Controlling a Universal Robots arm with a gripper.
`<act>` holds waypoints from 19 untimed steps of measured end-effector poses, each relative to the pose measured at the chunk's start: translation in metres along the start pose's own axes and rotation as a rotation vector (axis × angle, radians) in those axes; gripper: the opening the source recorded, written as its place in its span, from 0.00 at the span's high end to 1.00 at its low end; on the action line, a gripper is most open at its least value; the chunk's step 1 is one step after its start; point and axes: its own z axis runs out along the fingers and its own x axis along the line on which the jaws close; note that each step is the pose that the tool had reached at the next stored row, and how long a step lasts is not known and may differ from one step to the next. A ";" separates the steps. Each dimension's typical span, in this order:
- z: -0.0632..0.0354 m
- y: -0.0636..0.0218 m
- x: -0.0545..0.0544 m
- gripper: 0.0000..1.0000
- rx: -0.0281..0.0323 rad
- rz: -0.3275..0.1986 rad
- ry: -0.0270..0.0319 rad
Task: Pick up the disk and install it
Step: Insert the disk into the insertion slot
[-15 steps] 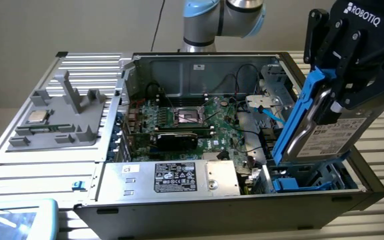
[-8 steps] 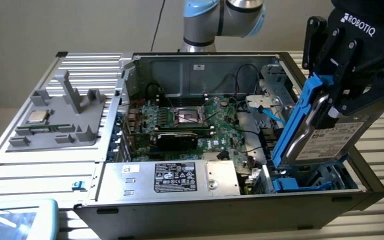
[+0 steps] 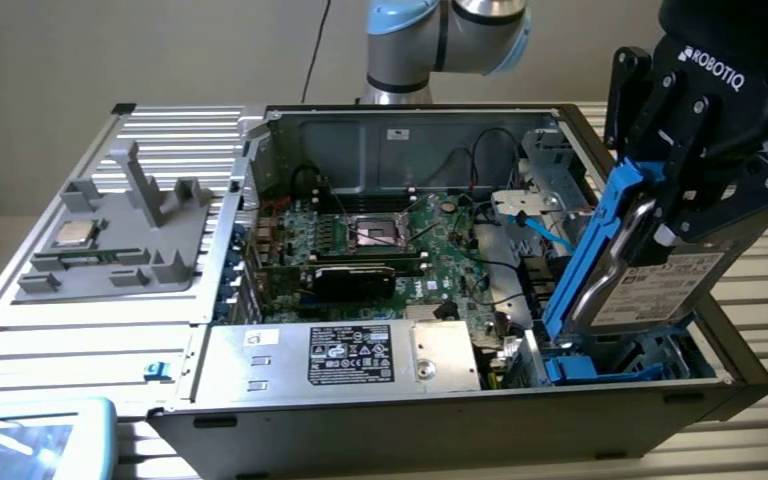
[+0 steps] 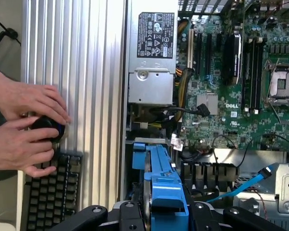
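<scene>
My jaws are pinched on the upper end of the disk point(image 3: 654, 288), a silver hard drive with a white label in a blue carrier point(image 3: 582, 262). It stands on edge, tilted, at the exterior view's right, over one corner of the open computer case point(image 3: 398, 135). Its lower end dips into the blue drive bay point(image 3: 611, 367); I cannot tell whether it touches the bay.

The case's side wall point(image 3: 744, 365) lies just beside the disk on the exterior view's right, so room there is narrow. On the other side, a blue data cable point(image 3: 554, 238) runs close behind the carrier. Black and yellow wires point(image 3: 500, 347) crowd the gap between the bay and the power supply point(image 3: 357, 355). Past those lies the motherboard point(image 3: 404, 255) with its processor socket point(image 3: 381, 232), open from above.

Outside the case, on the ribbed metal bench point(image 3: 51, 345), a grey fixture point(image 3: 131, 235) carries a small processor chip point(image 3: 77, 234), well apart from the disk.

In the wrist view the carrier's blue edge runs out from my jaws toward the bay. Beside the case, a person's hands point(image 4: 19, 139) hold a round black object point(image 4: 47, 126) next to a keyboard point(image 4: 53, 190).
</scene>
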 end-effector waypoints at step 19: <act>0.0122 -0.0032 -0.005 0.63 -0.0002 0.008 -0.0102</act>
